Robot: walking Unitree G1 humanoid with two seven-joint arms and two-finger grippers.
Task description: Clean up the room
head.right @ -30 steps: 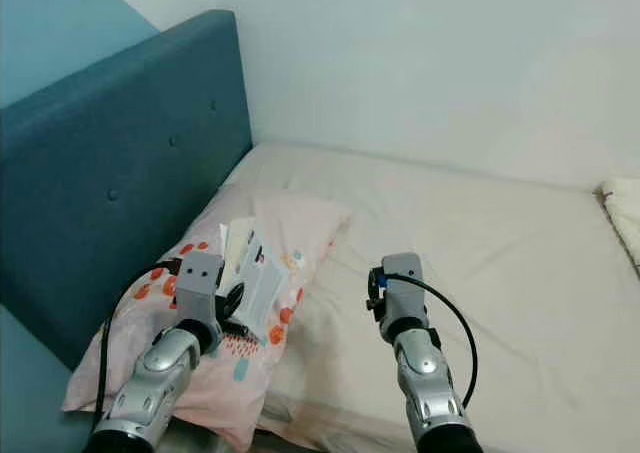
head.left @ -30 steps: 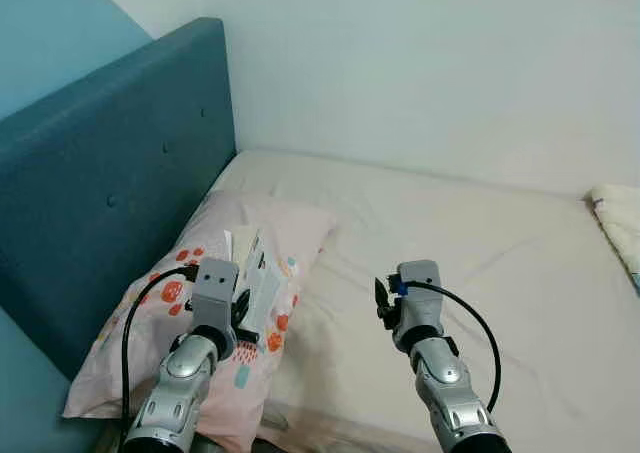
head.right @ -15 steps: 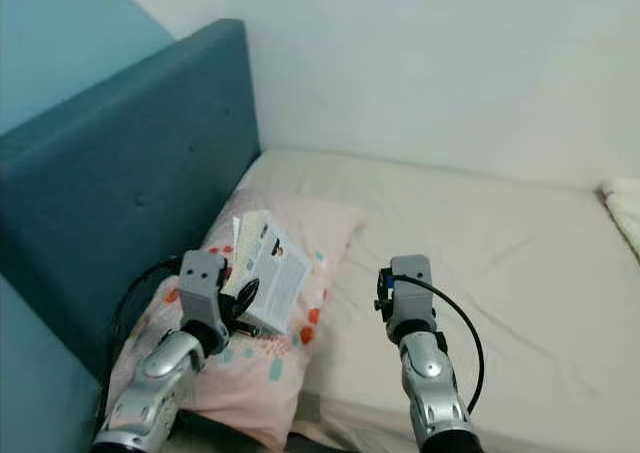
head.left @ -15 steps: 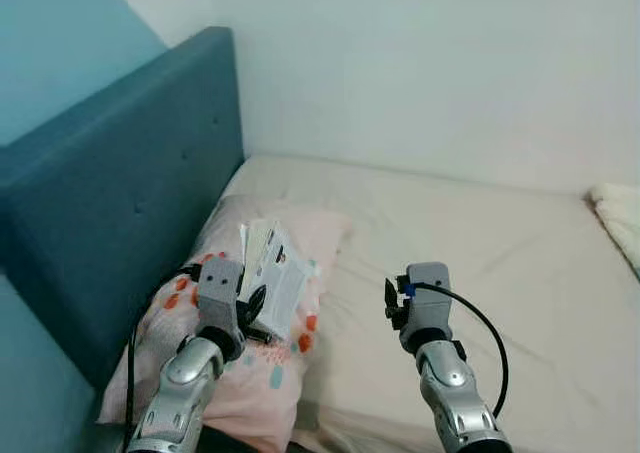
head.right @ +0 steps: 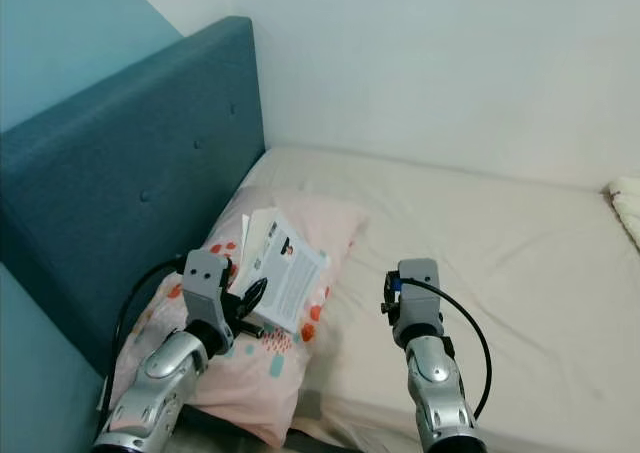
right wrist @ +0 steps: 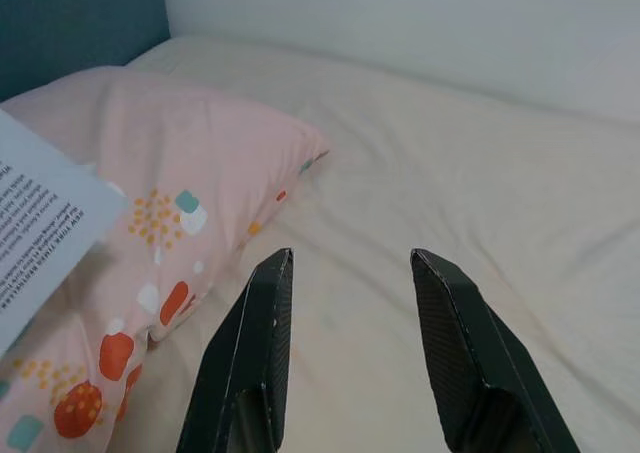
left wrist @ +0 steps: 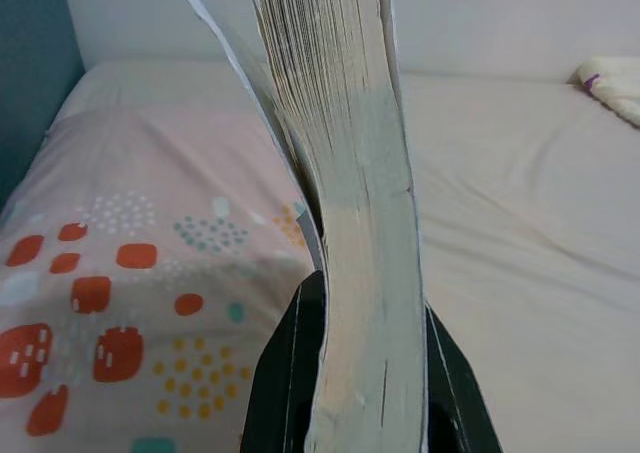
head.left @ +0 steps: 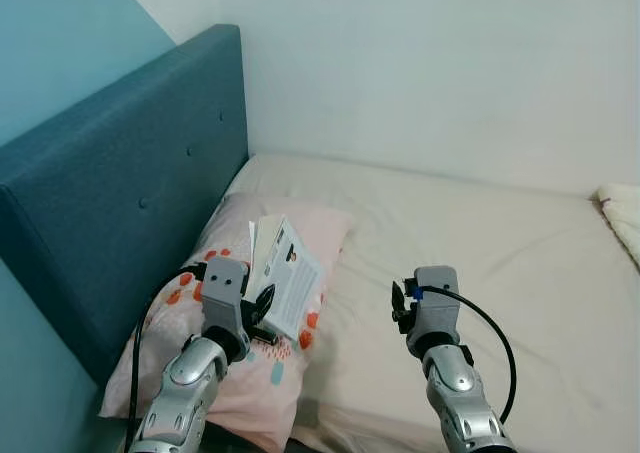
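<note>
With the left end effector (head.left: 262, 308) clamped on the paperback book (head.left: 288, 289) above the pillow (head.left: 200, 313), and the right end effector (right wrist: 345, 353) open and empty, carry it level so loose pages don't splay.

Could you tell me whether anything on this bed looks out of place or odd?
Little stands out. The book is off the bed, clamped in the left gripper above the patterned pillow, with one loose page or cover splaying away from the block. The sheet is merely wrinkled.
</note>
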